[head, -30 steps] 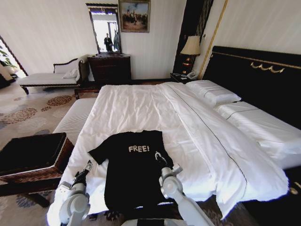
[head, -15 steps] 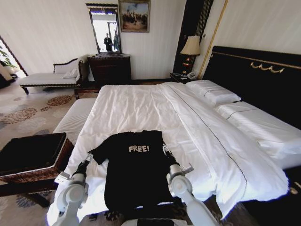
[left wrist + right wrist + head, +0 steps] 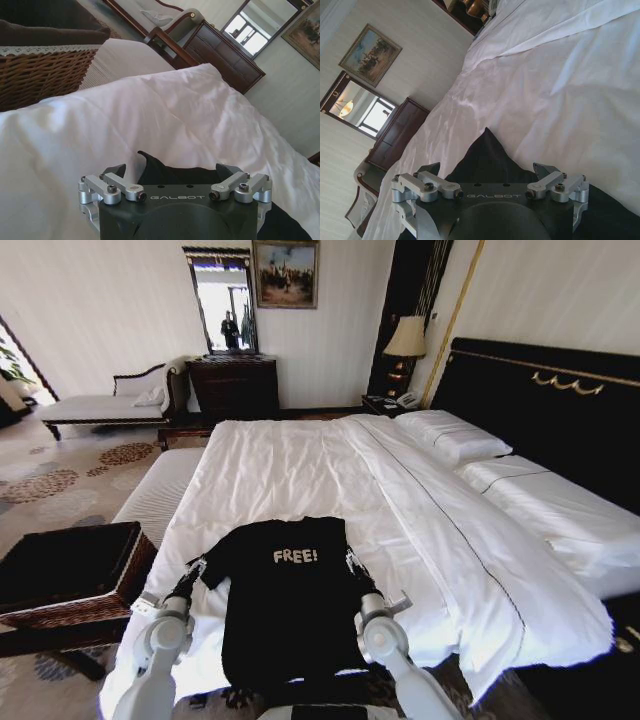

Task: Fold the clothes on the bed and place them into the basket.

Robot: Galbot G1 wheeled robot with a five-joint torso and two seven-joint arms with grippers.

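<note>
We hold left gripper (image 3: 192, 572) and right gripper (image 3: 352, 565), fingers spread, at the T-shirt (image 3: 290, 600) sleeves near the bed's (image 3: 300, 460) foot edge; pinch both sleeves evenly.

T-shirt (image 3: 290, 605) hem and basket (image 3: 70, 575) side beyond frame edges

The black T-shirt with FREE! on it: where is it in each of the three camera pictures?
Head view: the T-shirt lies flat on the near end of the bed, between the two grippers.
Left wrist view: a sleeve tip shows just past the left gripper.
Right wrist view: a sleeve point shows past the right gripper.
Shared landmark: the dark dresser.
</note>
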